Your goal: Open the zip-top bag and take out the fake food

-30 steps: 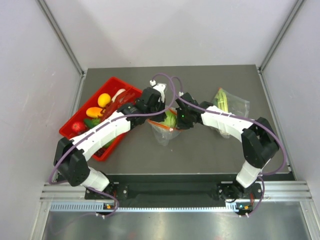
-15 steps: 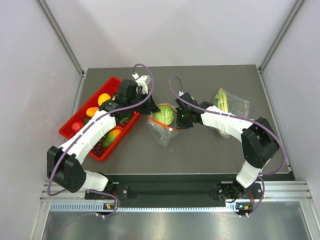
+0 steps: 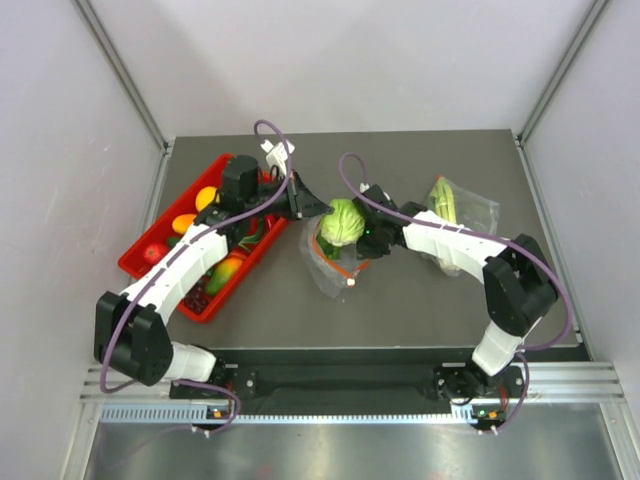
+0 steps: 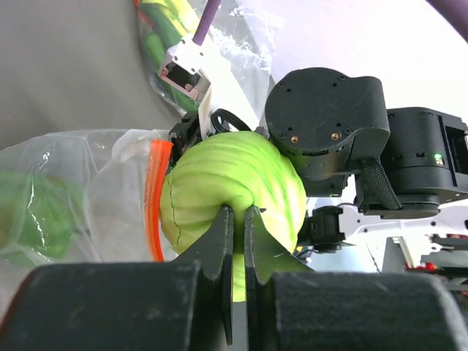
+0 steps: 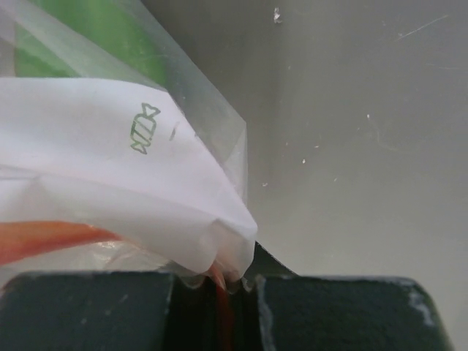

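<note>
Left gripper (image 4: 238, 213) pinches the cabbage (image 3: 343, 221) at the mouth of the zip-top bag (image 3: 335, 268), mid-table. I see that arm stretched far forward (wrist turned sideways), while right gripper (image 5: 217, 285) clamps the bag's red-strip edge.

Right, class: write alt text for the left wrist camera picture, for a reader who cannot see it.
Seen close up, the left hand is shut on a pale green toy cabbage. Left of the cabbage lies a clear plastic bag with an orange zip strip at its mouth. The black body of the other arm fills the right side behind.
</note>
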Tool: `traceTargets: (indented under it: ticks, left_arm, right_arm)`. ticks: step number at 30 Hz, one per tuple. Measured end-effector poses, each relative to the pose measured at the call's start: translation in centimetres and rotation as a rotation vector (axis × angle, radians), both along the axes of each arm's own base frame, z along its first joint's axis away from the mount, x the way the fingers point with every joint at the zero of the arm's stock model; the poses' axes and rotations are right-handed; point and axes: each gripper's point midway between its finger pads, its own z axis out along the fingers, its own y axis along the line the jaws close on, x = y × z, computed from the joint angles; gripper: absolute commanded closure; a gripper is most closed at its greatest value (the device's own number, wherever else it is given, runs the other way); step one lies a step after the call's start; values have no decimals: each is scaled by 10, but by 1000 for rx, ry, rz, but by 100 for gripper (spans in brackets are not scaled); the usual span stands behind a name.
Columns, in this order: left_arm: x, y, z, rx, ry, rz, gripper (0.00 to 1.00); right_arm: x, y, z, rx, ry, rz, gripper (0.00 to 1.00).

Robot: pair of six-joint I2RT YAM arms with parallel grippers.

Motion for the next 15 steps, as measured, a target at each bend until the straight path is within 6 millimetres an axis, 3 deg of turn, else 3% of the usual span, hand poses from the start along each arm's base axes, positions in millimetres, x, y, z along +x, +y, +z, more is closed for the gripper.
traceTargets:
  ticks: [8,11,15]
  left_arm:
    - [9,7,7,-4,27,-10,100]
    - [16,27,13,5,26,31,100]
    - [34,72,32,27,-20,143,100]
  right_arm:
    - [6,-1,6,2,-16,-10,100]
    - [6,-2,5,-1,-14,-11,100]
    - [6,-2,5,-4,-12,-11,100]
